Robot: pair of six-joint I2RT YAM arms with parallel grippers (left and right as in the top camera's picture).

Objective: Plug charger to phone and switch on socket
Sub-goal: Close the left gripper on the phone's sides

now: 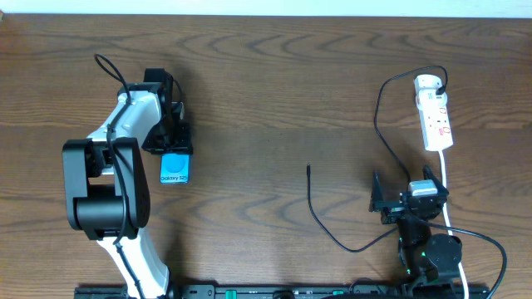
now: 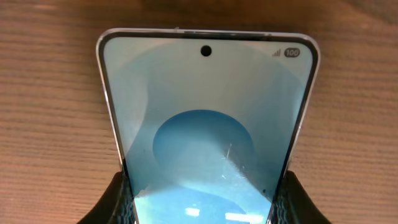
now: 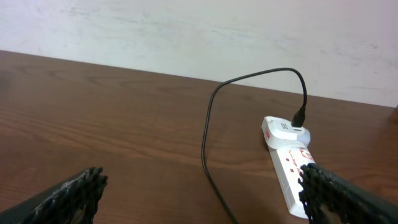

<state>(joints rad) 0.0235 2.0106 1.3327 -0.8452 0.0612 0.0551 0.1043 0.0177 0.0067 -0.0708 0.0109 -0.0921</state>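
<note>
Our left jaws gripped the cyan-screened smartphone (image 1: 174,169) on the brown wooden table (image 1: 266,83); our right jaws stood wide, empty. Next, we judged, the thin black charger cable (image 1: 309,187) mid-table needed fetching.

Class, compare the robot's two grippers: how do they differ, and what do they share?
The left gripper grips the phone by both side edges; the right gripper stands wide open, empty. The left gripper is far from the socket; the right gripper is near it, not touching. Both have dark ribbed fingers.
</note>
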